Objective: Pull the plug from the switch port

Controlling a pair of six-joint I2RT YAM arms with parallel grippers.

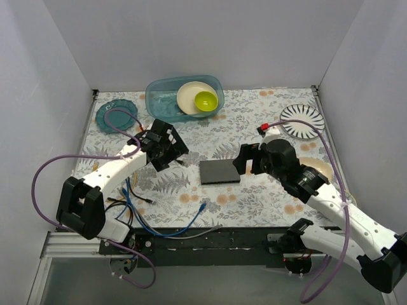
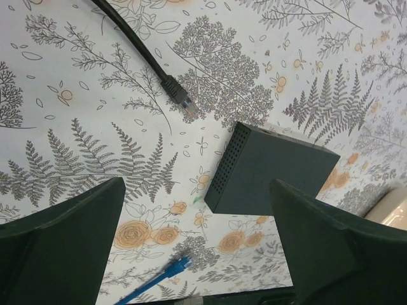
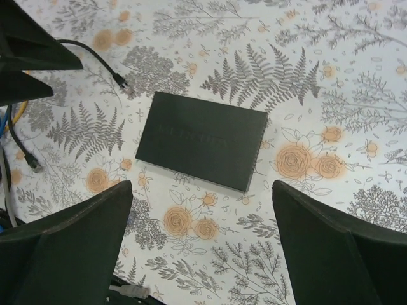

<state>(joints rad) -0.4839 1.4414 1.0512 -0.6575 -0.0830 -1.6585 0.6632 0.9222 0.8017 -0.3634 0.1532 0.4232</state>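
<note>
The switch [image 1: 219, 171] is a flat black box lying mid-table. It also shows in the left wrist view [image 2: 270, 171], vented side toward the camera, and in the right wrist view [image 3: 202, 138]. No cable is seen plugged into it. A black cable's plug [image 2: 184, 105] lies loose on the cloth left of the switch, also visible in the right wrist view [image 3: 119, 80]. My left gripper [image 1: 166, 147] hovers open and empty left of the switch [image 2: 194, 190]. My right gripper [image 1: 245, 159] hovers open and empty at its right end [image 3: 202, 190].
A teal tub [image 1: 159, 95] with a cream plate and green bowl stands at the back. A teal plate [image 1: 116, 114] is back left, a striped plate [image 1: 303, 121] back right. Blue cables [image 1: 146, 210] and a blue plug [image 2: 175, 267] lie near the front edge.
</note>
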